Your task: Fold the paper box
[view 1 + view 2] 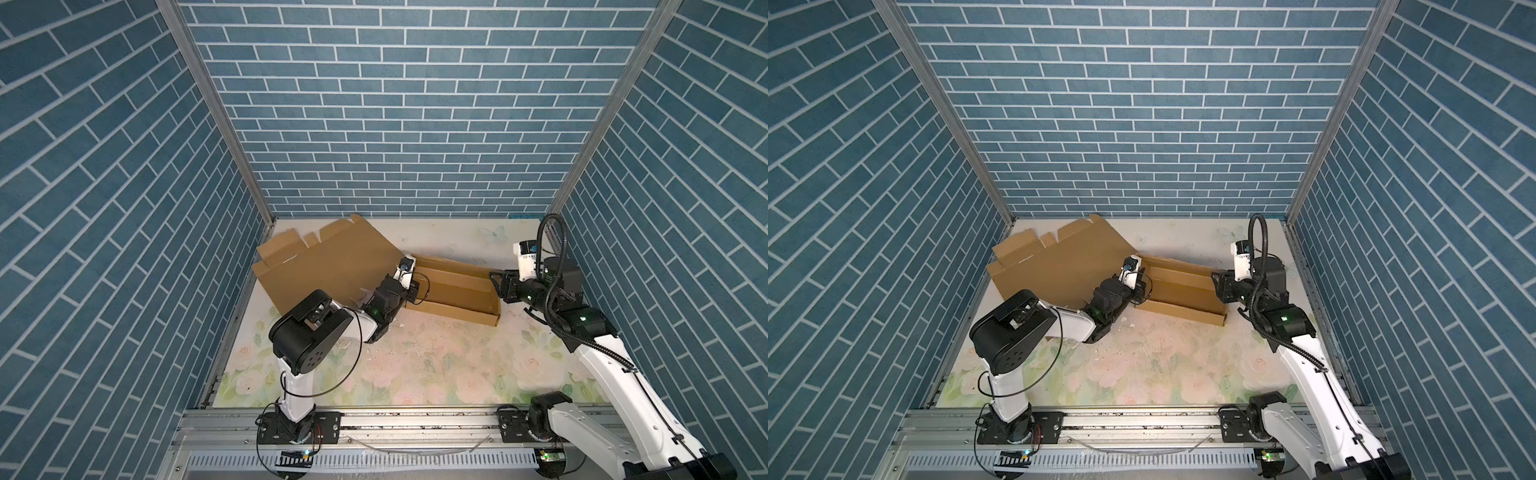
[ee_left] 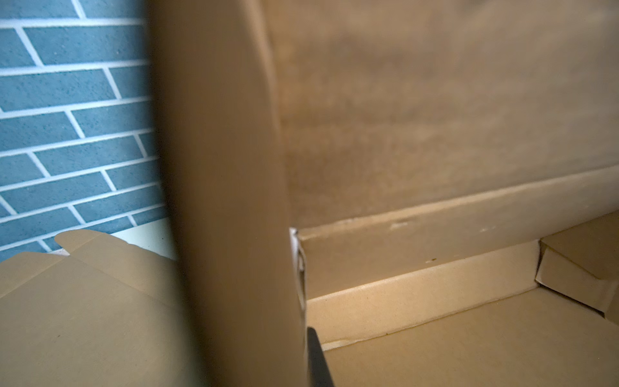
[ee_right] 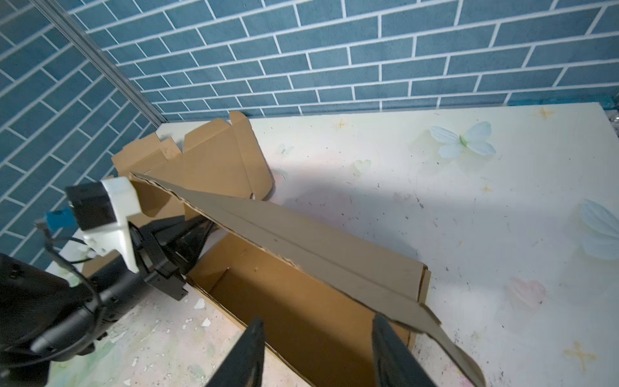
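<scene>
A half-folded brown cardboard box (image 1: 453, 291) lies toward twelve o'clock on the floral-printed desk (image 1: 436, 357), its flat lid panel (image 1: 328, 266) spread toward ten o'clock. The left claw (image 1: 413, 289) is pinched closed on the box's nine o'clock end wall; the right claw (image 3: 318, 326), jaws apart and empty, sits at the three o'clock end.

The right tool (image 3: 318, 355) has its fingers (image 3: 249, 351) spread over the near, open end of a cardboard box (image 3: 288, 301). The box's long wall (image 3: 301, 234) runs away alongside one finger. The left tool (image 3: 181, 254) is at the far end. Beyond it, a flat lid panel (image 3: 214, 160) lies on the butterfly-printed worktop (image 3: 469, 207).
</scene>
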Controlling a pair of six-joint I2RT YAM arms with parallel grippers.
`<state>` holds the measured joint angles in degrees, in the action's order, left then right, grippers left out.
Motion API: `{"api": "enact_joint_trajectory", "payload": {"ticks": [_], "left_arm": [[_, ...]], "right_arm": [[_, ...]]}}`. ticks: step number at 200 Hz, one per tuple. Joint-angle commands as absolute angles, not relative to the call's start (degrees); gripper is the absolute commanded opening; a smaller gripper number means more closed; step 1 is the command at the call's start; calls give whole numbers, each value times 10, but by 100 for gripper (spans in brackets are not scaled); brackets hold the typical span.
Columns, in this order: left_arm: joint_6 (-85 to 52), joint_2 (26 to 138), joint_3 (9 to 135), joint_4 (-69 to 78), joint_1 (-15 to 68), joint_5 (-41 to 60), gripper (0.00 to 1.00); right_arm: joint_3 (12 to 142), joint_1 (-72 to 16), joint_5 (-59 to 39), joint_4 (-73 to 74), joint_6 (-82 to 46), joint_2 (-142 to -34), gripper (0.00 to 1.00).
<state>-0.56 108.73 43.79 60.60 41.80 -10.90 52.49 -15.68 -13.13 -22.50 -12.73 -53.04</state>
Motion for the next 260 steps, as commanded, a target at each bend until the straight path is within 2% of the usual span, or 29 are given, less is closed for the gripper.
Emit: {"api": "enact_joint_trajectory", "payload": {"ticks": [1, 39, 75, 124, 157, 179, 211, 237, 260], "left_arm": [[5, 1118, 414, 569, 415, -101, 4], [14, 1125, 402, 602, 415, -90, 8], [3, 1117, 396, 601, 415, -87, 11], [-7, 1102, 370, 606, 415, -90, 15], [-17, 1047, 343, 595, 415, -106, 27], [-23, 958, 327, 523, 412, -145, 31], [-62, 827, 344, 344, 375, -171, 36], [-103, 773, 397, 220, 304, -105, 41], [-109, 796, 511, 114, 256, 6, 45]], "right_arm": [[602, -157, -141, -296, -142, -562, 50], [732, -163, -138, -370, -166, -698, 40], [800, -187, -161, -364, -177, -802, 38], [732, -210, -188, -280, -229, -838, 34], [703, -227, -176, -258, -238, -843, 33], [697, -233, -168, -258, -230, -848, 33], [691, -238, -175, -262, -190, -867, 33], [683, -240, -188, -274, -140, -882, 33], [670, -243, -200, -274, -111, -888, 33]]}}
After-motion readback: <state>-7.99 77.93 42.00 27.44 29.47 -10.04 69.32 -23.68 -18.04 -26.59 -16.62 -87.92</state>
